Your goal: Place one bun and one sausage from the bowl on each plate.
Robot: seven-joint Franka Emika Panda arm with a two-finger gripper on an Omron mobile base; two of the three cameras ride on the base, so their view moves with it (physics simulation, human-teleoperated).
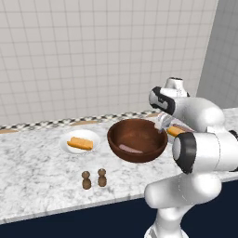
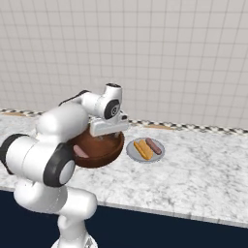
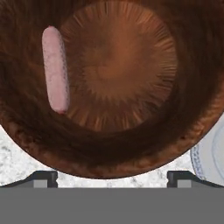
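Observation:
The dark brown bowl stands mid-counter with one pink sausage lying inside near its wall. My gripper hangs over the bowl, open and empty, pointing down into it. A white plate left of the bowl carries a bun. The other white plate, right of the bowl, holds a bun and a sausage. My arm hides most of this plate in the left base view, where a bit of its bun shows.
Two small brown shakers stand near the counter's front edge, in front of the left plate. A tiled wall runs behind the marble counter, which has bare room to the right of the plates.

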